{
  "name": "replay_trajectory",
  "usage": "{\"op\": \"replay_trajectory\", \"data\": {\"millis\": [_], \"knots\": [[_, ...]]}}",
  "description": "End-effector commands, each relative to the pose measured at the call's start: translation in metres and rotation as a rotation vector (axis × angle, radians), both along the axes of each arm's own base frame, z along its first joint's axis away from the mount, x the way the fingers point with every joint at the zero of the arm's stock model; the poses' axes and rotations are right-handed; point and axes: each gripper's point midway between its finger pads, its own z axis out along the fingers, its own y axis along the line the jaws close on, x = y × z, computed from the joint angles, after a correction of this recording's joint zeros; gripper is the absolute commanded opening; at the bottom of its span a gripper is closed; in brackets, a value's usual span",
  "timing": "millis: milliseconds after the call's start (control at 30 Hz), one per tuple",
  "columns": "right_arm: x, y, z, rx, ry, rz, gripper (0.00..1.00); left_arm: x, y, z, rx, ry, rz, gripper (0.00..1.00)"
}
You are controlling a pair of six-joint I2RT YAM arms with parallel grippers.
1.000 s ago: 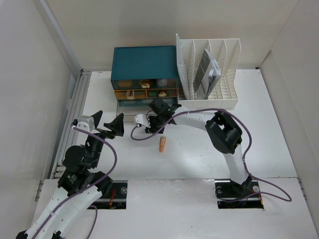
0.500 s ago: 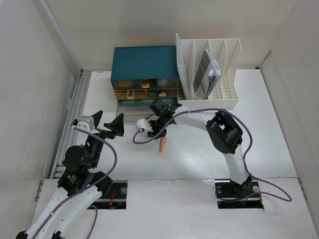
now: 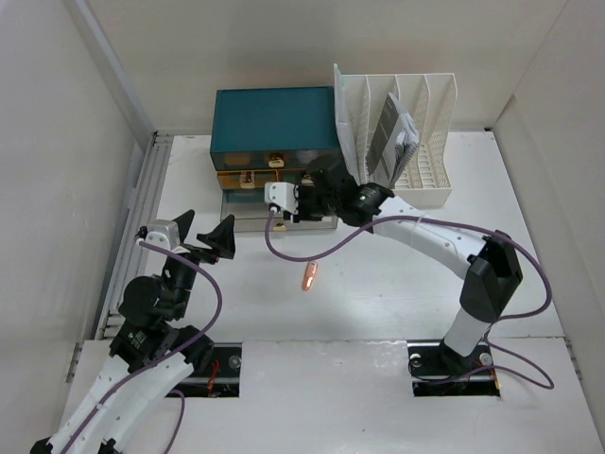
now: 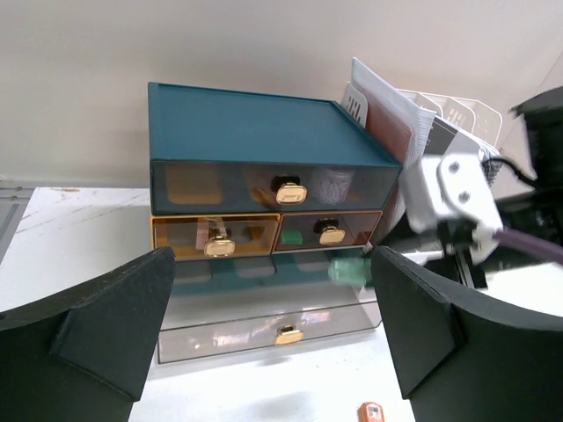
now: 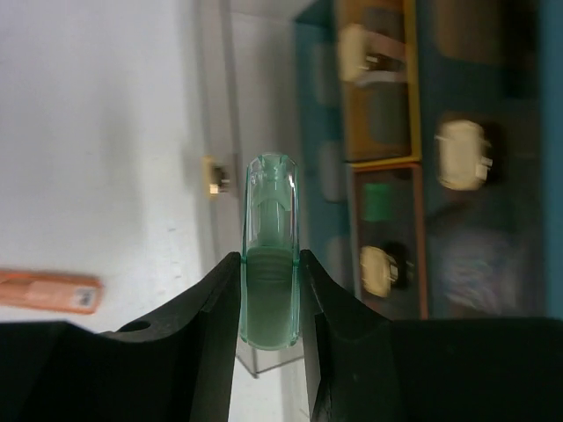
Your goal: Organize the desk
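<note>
I've got the right end effector (image 5: 268, 260) clamped on the tube (image 5: 271, 198), long axis along the fingers, over the open drawer (image 4: 264, 309); the left end effector (image 3: 203, 234) gapes open, farther off.

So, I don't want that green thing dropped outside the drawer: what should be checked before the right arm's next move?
1. Grip on the green cylinder: ok, the right gripper clamps its lower part.
2. Bottom drawer pulled out: ok.
3. Cylinder above the drawer: ok, it seems, over its right side.
4. Free room in the drawer beneath: cannot tell.
5. Left gripper out of the way: ok, open, well aside.
6. Orange stick stored: not ok, it lies on the desk.
</note>
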Motion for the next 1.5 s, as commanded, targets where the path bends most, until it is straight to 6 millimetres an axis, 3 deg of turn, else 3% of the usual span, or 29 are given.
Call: {"op": "replay_trajectory", "data": {"millis": [0, 33, 133, 367, 567, 767, 933, 1033, 1133, 1167, 1200, 1233, 1300, 1367, 1467], "knots": [[0.044, -0.014, 0.015, 0.063, -0.126, -0.225, 0.15, -0.002, 0.004, 0.018, -0.019, -0.044, 0.014, 0.92], [0.056, -0.023, 0.020, 0.050, -0.173, -0.294, 0.15, -0.002, 0.004, 0.018, -0.019, -0.044, 0.014, 0.92], [0.080, -0.040, 0.007, 0.009, -0.216, -0.419, 0.15, 0.001, 0.004, 0.016, -0.016, -0.035, 0.023, 0.92], [0.111, -0.060, -0.004, -0.024, -0.243, -0.536, 0.18, 0.002, 0.003, 0.014, -0.010, -0.027, 0.023, 0.92], [0.120, -0.064, -0.017, -0.052, -0.246, -0.567, 0.24, 0.002, 0.003, 0.014, -0.010, -0.027, 0.023, 0.92], [0.115, -0.059, -0.030, -0.060, -0.212, -0.528, 0.33, 0.002, 0.003, 0.014, -0.010, -0.027, 0.023, 0.92], [0.106, -0.053, -0.034, -0.072, -0.162, -0.474, 0.54, 0.002, 0.003, 0.014, -0.010, -0.027, 0.023, 0.92], [0.097, -0.048, -0.024, -0.043, -0.139, -0.427, 0.55, 0.002, 0.003, 0.014, -0.010, -0.027, 0.023, 0.92], [0.075, -0.039, -0.021, -0.009, -0.072, -0.325, 0.55, 0.002, 0.003, 0.014, -0.010, -0.027, 0.023, 0.92], [0.064, -0.036, -0.007, 0.018, -0.071, -0.270, 0.55, 0.002, 0.003, 0.014, -0.010, -0.027, 0.023, 0.92], [0.046, -0.025, -0.003, 0.065, -0.011, -0.137, 0.55, 0.002, 0.003, 0.014, -0.010, -0.027, 0.023, 0.92], [0.021, -0.030, -0.014, 0.030, 0.067, -0.037, 0.55, 0.002, 0.003, 0.014, -0.010, -0.027, 0.023, 0.92], [-0.022, -0.027, -0.008, 0.061, 0.108, 0.265, 0.54, 0.003, 0.005, 0.014, -0.012, -0.026, 0.032, 0.92], [-0.051, -0.040, -0.022, 0.012, 0.139, 0.443, 0.54, 0.003, 0.005, 0.014, -0.012, -0.026, 0.032, 0.92], [-0.077, -0.050, -0.045, -0.036, 0.217, 0.580, 0.54, 0.003, 0.005, 0.014, -0.012, -0.026, 0.032, 0.92]]}}
